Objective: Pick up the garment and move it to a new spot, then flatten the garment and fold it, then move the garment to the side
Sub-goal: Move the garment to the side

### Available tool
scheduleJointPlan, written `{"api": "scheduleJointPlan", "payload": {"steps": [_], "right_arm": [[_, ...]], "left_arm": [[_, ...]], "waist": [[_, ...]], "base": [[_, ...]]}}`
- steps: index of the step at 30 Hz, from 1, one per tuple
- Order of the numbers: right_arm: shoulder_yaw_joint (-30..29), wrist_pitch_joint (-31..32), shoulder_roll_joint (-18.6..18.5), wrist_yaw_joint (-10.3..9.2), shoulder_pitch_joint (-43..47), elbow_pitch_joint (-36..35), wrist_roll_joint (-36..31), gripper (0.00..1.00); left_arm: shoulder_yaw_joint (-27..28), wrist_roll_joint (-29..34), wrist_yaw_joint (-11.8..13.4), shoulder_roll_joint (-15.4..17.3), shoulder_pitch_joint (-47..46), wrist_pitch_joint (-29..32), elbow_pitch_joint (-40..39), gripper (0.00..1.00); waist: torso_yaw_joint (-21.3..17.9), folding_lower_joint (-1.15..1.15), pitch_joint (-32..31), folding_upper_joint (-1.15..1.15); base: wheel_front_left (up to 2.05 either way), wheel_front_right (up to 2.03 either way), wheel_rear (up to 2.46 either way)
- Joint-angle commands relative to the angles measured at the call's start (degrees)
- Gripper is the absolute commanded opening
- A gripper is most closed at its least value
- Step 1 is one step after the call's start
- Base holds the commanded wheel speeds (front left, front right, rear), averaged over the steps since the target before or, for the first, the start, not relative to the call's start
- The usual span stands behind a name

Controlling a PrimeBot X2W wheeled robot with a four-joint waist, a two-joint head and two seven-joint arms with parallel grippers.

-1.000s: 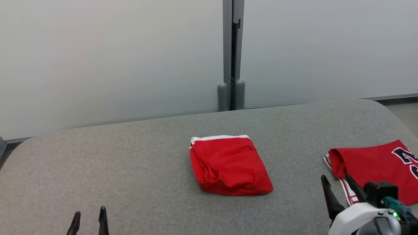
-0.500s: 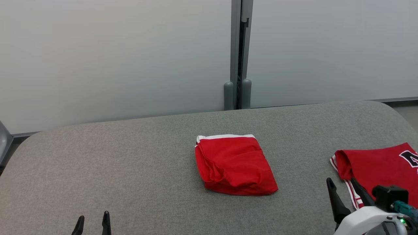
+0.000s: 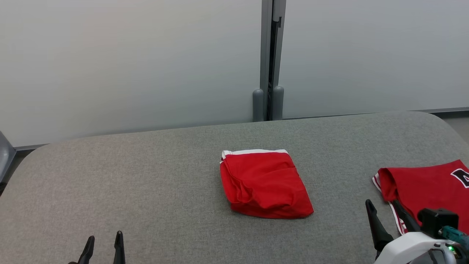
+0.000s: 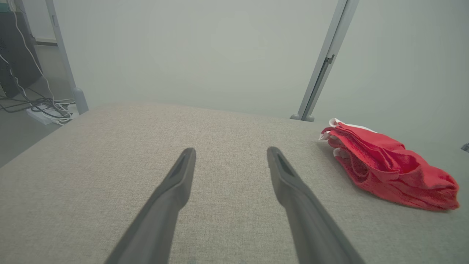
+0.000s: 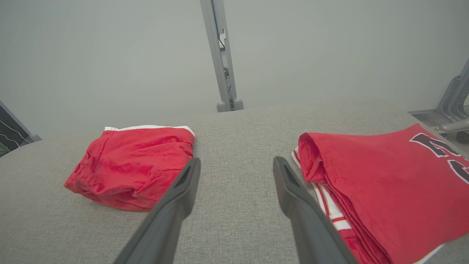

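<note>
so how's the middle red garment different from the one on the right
The middle garment is plain red with a white band along its far edge; the right garment carries dark lettering and striped trim. The middle garment is a small rumpled bundle; the right garment lies flatter. Both are red and rest on the grey table.

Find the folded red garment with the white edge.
Head view: the folded red garment lies in the middle of the table, before the grey post; the lettered jersey lies to its right.

Head camera looks down across the grey table (image 3: 146, 183) toward its far edge, both wrist cameras skim low over it, all sharing the folded red garment (image 3: 264, 183).
</note>
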Motion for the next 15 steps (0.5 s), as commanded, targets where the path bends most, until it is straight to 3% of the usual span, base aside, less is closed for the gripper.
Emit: {"api": "scheduleJointPlan", "payload": {"steps": [1, 4, 10, 15], "right_arm": [[0.0, 0.3, -0.2, 0.04, 0.1, -0.4, -0.1, 1.00], [0.8, 3.5, -0.2, 0.04, -1.7, 0.6, 0.8, 1.00], [2.1, 20.0, -0.3, 0.03, -11.1, 5.2, 3.2, 1.00], [1.0, 29.7, -0.1, 0.05, -20.5, 14.0, 2.5, 1.00]], "left_arm": [[0.1, -0.2, -0.1, 0.4, -0.8, -0.3, -0.4, 1.00], [-0.2, 0.1, -0.1, 0.4, -1.0, -0.4, -1.1, 1.00], [-0.2, 0.3, -0.3, 1.1, -0.8, -0.2, -2.0, 1.00], [-1.0, 0.6, -0.3, 1.3, -1.8, 0.7, -2.8, 1.00]], "waist": [[0.2, 0.00, 0.0, 0.00], [0.6, 0.00, 0.0, 0.00], [1.9, 0.00, 0.5, 0.00], [5.5, 0.00, 1.8, 0.00]], "base": [[0.00, 0.00, 0.00], [0.00, 0.00, 0.00], [0.00, 0.00, 0.00], [0.00, 0.00, 0.00]]}}
